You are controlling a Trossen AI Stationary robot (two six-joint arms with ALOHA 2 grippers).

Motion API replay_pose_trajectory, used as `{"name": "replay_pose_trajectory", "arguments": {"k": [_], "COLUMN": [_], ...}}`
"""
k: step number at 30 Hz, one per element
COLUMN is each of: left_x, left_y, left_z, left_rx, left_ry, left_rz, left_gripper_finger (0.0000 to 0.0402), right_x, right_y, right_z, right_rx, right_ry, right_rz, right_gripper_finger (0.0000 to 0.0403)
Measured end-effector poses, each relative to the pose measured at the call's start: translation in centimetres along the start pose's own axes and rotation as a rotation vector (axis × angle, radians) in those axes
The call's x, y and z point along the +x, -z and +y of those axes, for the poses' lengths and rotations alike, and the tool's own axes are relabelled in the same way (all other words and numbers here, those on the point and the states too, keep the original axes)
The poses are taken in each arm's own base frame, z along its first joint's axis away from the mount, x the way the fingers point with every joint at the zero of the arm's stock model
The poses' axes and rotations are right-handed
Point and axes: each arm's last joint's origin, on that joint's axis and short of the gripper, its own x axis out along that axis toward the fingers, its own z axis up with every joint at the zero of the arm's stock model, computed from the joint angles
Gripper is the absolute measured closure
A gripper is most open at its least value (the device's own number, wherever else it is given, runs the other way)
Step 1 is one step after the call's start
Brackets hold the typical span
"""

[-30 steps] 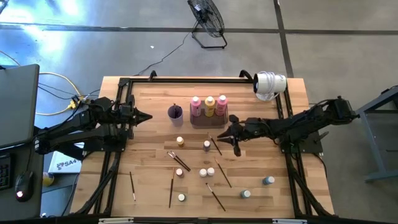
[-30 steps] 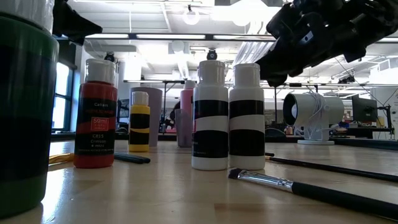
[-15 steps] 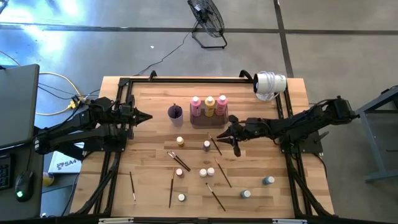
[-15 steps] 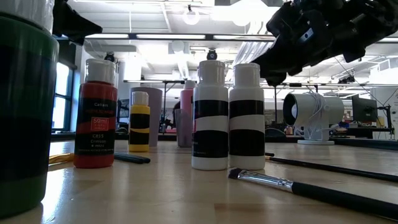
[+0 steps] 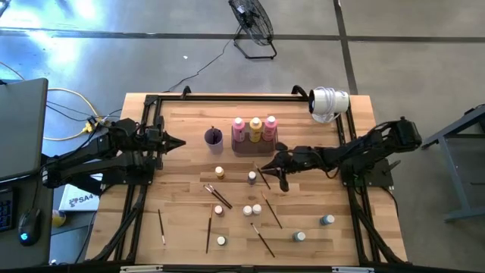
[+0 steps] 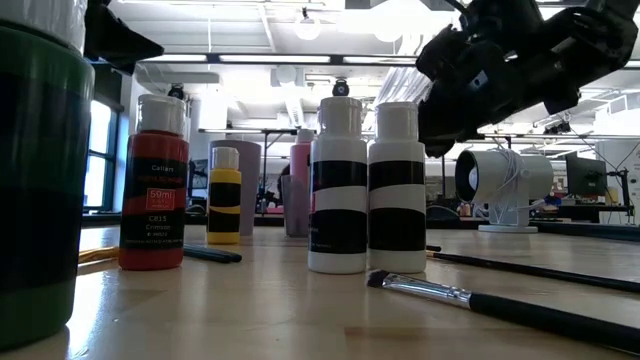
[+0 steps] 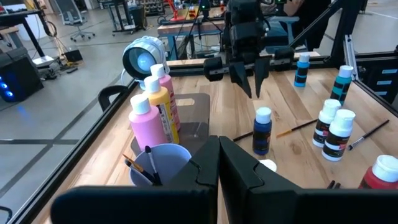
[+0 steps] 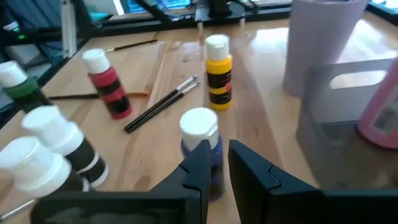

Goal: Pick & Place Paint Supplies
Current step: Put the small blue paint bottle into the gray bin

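The right end effector [image 5: 283,180] hovers just right of centre in the high view, its fingers [image 8: 198,163] slightly parted and grasping nothing, poised over the blue paint bottle [image 8: 200,149]. That bottle stands upright on the counter [image 5: 182,205], just below the dark tray [image 5: 253,149] holding three taller pink and yellow bottles.

The bottle looks light and rigid, a smooth plastic cylinder likely to slip or topple if nudged near its white cap. The safest hold is probably across the body below the cap, fingers square to its sides.

The left end effector [image 5: 180,142] waits clenched at the left of the counter, beside the purple cup [image 5: 214,137].

The high view gives the layout of scattered brushes and bottles but not heights. The right wrist view shows how closely the fingers line up with the cap; the left wrist view shows two brushes already in the cup.
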Motion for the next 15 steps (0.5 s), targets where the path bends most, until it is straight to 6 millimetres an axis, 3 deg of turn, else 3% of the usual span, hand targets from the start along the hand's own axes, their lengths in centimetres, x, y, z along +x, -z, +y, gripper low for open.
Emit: {"name": "replay_pose_trajectory", "arguments": {"k": [10,15], "left_x": [-0.01,0.00], "left_y": [0.03,0.03], "left_z": [-0.01,0.00], "left_rx": [-0.001,-0.001], "left_ry": [0.000,0.000], "left_rz": [0.003,0.003], "left_gripper_finger": [0.0398,0.0398], "right_x": [-0.01,-0.01], "right_y": [0.05,0.08], "right_z": [-0.27,-0.22], "right_rx": [0.004,0.000], "right_ry": [0.086,0.071], "right_rz": [-0.002,0.002], "right_gripper_finger": [0.0351,0.0319]}}
